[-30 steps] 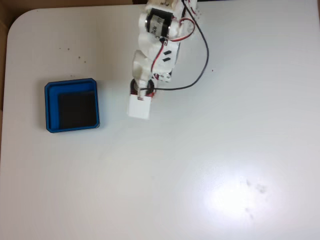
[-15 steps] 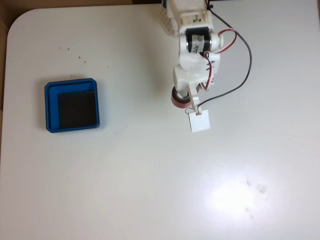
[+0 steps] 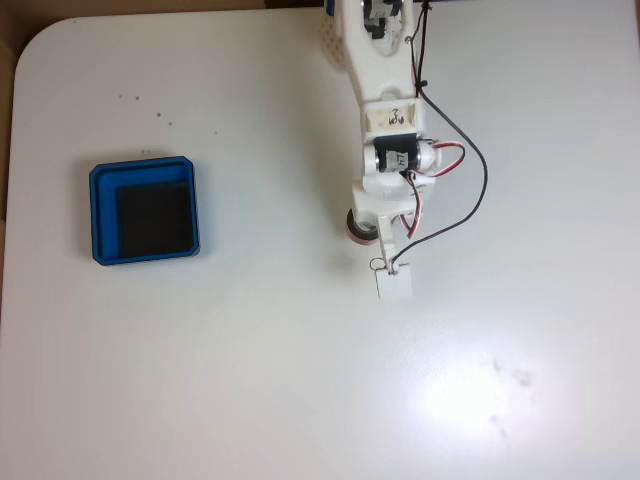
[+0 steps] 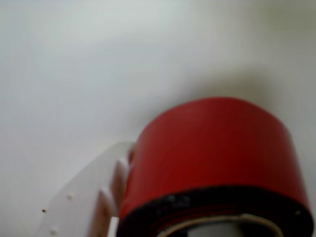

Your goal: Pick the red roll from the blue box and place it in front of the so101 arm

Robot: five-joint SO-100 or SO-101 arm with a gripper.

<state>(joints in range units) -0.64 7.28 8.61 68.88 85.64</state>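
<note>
Item: red roll (image 4: 212, 163), carried in the pincer (image 3: 366, 232) of the arm (image 3: 385, 120). We see the pincer closed on the roll, one white finger (image 4: 94, 197) pressed against its left side in the wrist view; in the fixed view the roll peeps out beside the arm's lower end, above the middle of the desk (image 3: 300, 380) and well apart from the blue box (image 3: 143, 211), which holds nothing

Risks, as we judge them:
- roll lies roughly flat in the grip; let go from a height it may tip or wheel away across the smooth desk
- glossy tape face against hard plastic finger; a slack grip could let it slide out early
- loose black wire (image 3: 470, 200) loops wide on the right and could snag during lowering

Materials and shapes:
- roll: ring-shaped, shiny red outer band, dark rim, pale inner core
- box: shallow square tray, bright blue plastic, rounded corners, raised rim, black floor
- arm: white moulded plastic, black motors, red and black wires
- desk: flat white top, faintly reflective, a few small dark specks
</note>
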